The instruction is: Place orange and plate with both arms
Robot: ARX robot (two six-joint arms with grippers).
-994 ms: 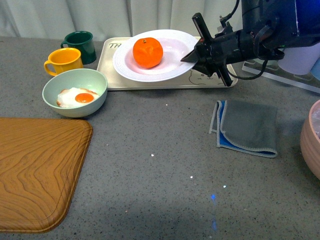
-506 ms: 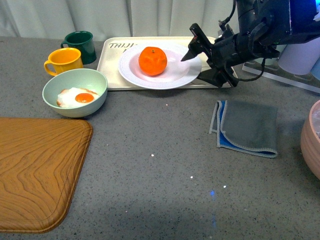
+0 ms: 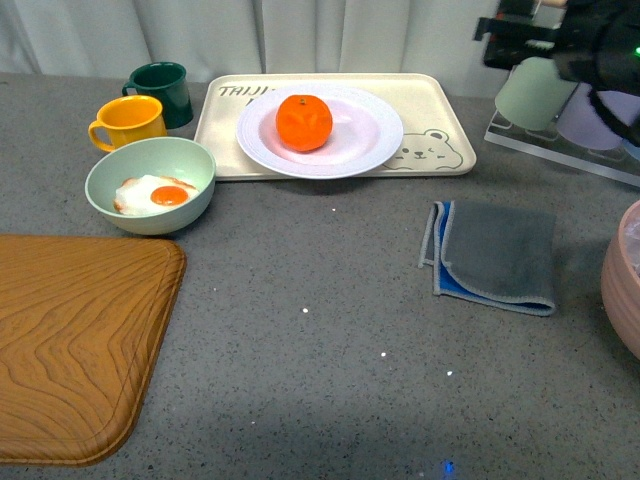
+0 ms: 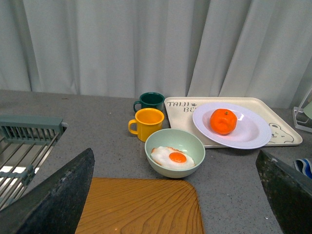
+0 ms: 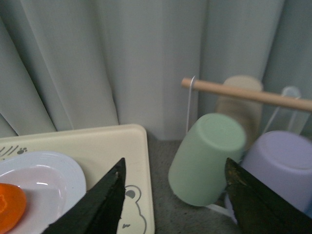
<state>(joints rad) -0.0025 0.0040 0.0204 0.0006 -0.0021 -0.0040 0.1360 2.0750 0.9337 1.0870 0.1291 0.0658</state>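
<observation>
The orange [image 3: 304, 121] sits in the white ridged plate [image 3: 372, 140], which lies flat on the beige bear tray [image 3: 440, 152] at the back of the table. My right arm [image 3: 560, 35] is raised at the top right, away from the plate. Its gripper [image 5: 178, 195] is open and empty, with the plate [image 5: 53, 180] and the orange's edge [image 5: 7, 207] off to one side. My left gripper [image 4: 175, 204] is open and empty, well back from the orange [image 4: 223, 121] and the plate [image 4: 253, 137]. The left arm is out of the front view.
A pale green bowl with a fried egg [image 3: 150, 184], a yellow mug [image 3: 125, 121] and a dark green mug [image 3: 162, 90] stand left of the tray. A wooden board [image 3: 70, 340] lies front left, a grey-blue cloth [image 3: 495, 255] right, a pink bowl [image 3: 625, 280] at the right edge. A cup rack [image 3: 530, 92] is back right.
My right gripper let go of the plate's rim; the plate settled flat on the tray with the orange in it. The right arm drew back up and to the right.
</observation>
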